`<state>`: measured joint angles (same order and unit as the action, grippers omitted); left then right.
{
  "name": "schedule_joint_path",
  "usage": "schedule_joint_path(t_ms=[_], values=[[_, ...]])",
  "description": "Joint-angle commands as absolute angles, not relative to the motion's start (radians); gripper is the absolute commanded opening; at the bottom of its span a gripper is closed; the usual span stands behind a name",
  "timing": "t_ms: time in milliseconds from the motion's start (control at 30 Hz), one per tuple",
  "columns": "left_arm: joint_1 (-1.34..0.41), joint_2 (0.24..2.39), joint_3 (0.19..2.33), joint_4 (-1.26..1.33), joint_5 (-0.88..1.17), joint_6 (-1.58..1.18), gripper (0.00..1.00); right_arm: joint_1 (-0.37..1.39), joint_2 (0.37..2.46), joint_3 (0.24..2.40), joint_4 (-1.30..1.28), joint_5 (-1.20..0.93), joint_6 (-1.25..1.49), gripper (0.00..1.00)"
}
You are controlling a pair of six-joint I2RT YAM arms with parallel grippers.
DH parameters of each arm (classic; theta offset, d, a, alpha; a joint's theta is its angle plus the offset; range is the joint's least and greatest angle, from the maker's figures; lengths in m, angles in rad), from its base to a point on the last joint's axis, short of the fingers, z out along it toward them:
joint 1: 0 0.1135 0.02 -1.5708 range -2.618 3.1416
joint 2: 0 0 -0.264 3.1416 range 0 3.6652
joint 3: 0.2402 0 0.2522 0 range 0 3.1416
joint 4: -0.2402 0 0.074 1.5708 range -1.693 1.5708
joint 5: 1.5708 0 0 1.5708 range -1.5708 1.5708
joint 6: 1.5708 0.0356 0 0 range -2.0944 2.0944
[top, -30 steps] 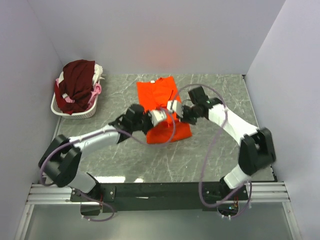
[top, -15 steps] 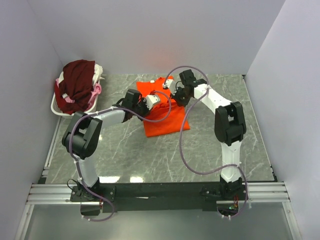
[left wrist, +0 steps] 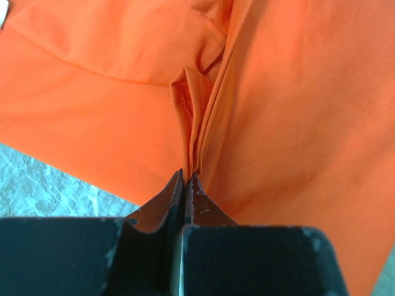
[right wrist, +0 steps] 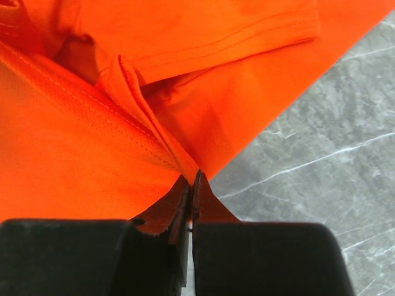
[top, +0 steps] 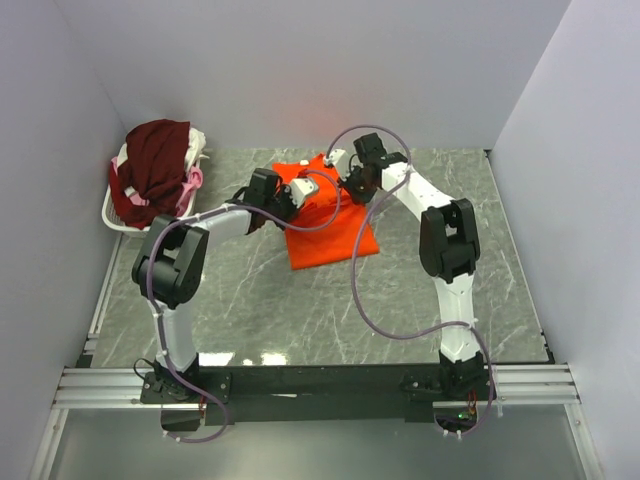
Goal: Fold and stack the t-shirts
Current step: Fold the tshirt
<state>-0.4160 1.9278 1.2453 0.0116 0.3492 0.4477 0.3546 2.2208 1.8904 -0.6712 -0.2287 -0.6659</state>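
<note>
orange t-shirt (top: 335, 235), folds pinched in left tool (left wrist: 186, 180), right tool (right wrist: 192, 180)

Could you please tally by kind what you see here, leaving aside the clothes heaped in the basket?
T-shirts laid out: 1, the orange t-shirt
Baskets: 1, the white plastic basket
Grippers: 2, left gripper and right gripper, both pinching it
Total: 4
</note>
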Motion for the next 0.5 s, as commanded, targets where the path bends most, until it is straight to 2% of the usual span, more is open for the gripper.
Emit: schedule_joint_path(t_ms=[0, 67, 100, 133, 200, 233, 300, 333, 400, 467], values=[[-0.408, 1.957, 1.307, 0.034, 0.327, 0.428, 0.03, 0.347, 2.249, 1.974, -0.627, -0.181, -0.606, 0.00], [-0.408, 1.970, 1.319, 0.066, 0.224, 0.373, 0.16, 0.348, 2.264, 1.994, -0.592, -0.154, -0.549, 0.20], [-0.408, 1.965, 1.312, 0.092, 0.092, 0.350, 0.30, 0.350, 2.275, 2.012, -0.572, -0.084, -0.522, 0.43], [-0.408, 1.942, 1.301, 0.135, 0.034, 0.325, 0.52, 0.348, 2.279, 2.020, -0.546, -0.039, -0.440, 0.51], [-0.408, 1.892, 1.255, 0.234, -0.046, 0.311, 0.61, 0.342, 2.272, 2.060, -0.526, -0.005, -0.384, 0.60], [-0.408, 1.822, 1.237, 0.267, -0.098, 0.308, 0.69, 0.341, 2.260, 2.063, -0.523, -0.008, -0.352, 0.64], [-0.408, 1.741, 1.194, 0.296, -0.095, 0.317, 0.72, 0.315, 2.198, 2.040, -0.532, -0.056, -0.342, 0.66], [-0.408, 1.661, 1.177, 0.293, -0.071, 0.322, 0.72, 0.299, 2.174, 2.028, -0.541, -0.151, -0.359, 0.67], [-0.408, 1.582, 1.123, 0.240, 0.056, 0.356, 0.72, 0.241, 2.084, 1.959, -0.601, -0.307, -0.421, 0.68], [-0.411, 1.470, 1.069, 0.186, 0.256, 0.437, 0.72, 0.204, 2.019, 1.887, -0.703, -0.609, -0.620, 0.68]])
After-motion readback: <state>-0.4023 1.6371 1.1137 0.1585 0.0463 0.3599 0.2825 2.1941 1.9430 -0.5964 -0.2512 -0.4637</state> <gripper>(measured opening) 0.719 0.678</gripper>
